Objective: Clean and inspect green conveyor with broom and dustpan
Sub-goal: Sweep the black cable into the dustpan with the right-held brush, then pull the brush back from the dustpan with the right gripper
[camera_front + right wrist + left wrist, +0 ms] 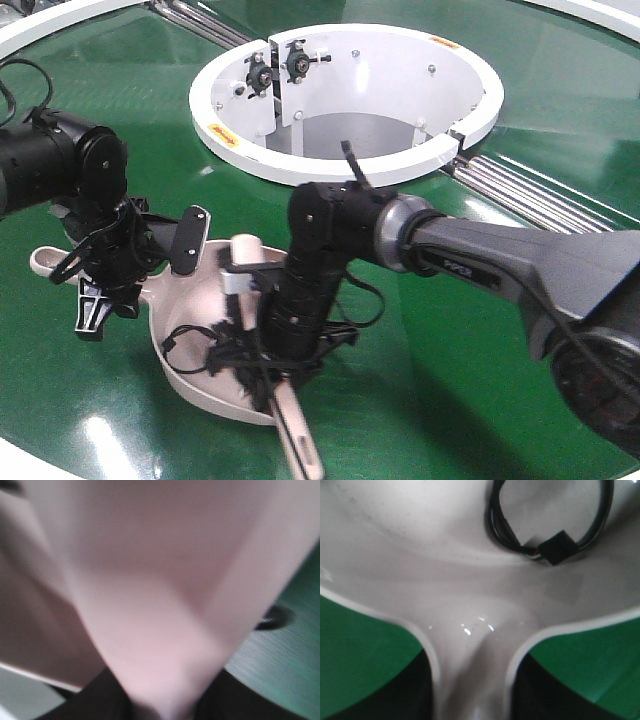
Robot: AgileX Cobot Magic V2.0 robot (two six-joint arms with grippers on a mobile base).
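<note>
Resting on the green conveyor [480, 380], the dustpan [200, 385] is clamped at its handle by the left gripper [472, 690]; the right gripper [165, 700] grasps the broom [298, 435].

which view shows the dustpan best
Exterior front-facing: most of the dustpan shows on the green conveyor, scoop and handle visible between the arms. Left wrist shows only its handle joint close up, with a black cable inside. Right wrist is a pink blur, unidentifiable.
</note>
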